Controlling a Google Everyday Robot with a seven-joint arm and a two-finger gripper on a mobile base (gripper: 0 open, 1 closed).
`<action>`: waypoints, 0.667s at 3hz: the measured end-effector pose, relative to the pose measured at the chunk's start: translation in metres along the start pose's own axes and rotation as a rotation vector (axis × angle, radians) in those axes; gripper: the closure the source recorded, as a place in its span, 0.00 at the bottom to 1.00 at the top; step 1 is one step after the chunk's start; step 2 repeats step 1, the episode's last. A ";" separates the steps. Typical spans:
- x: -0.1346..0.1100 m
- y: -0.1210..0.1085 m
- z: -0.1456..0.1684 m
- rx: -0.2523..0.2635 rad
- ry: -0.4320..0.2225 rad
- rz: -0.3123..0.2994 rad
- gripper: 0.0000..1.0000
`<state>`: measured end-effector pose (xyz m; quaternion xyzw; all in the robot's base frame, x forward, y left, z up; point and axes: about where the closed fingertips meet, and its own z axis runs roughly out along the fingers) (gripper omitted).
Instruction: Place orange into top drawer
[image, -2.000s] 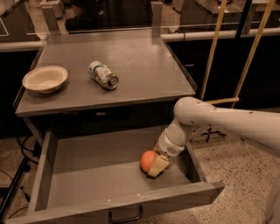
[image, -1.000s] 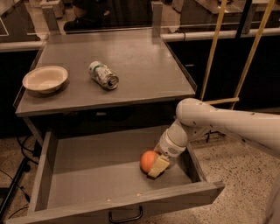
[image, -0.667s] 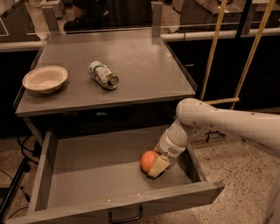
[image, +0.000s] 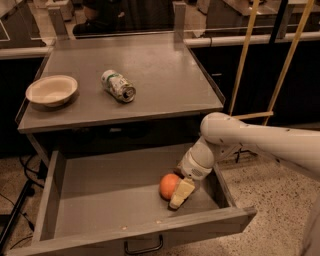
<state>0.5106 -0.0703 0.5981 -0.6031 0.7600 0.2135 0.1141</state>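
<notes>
The orange lies on the floor of the open top drawer, right of its middle and near the front wall. My gripper is down inside the drawer, right against the orange's right side. My white arm comes in from the right, over the drawer's right wall. The orange's right side is hidden behind the gripper.
On the grey tabletop above the drawer are a cream bowl at the left and a crushed green-and-white can lying on its side. A black handle is on the drawer front. Two yellow poles stand at the right.
The gripper has opened. The arm has shifted very slightly; the orange and gripper stay at the same spot in the drawer.
</notes>
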 end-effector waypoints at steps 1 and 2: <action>0.000 0.000 0.000 0.000 0.000 0.000 0.00; 0.000 0.000 0.000 0.000 0.000 0.000 0.00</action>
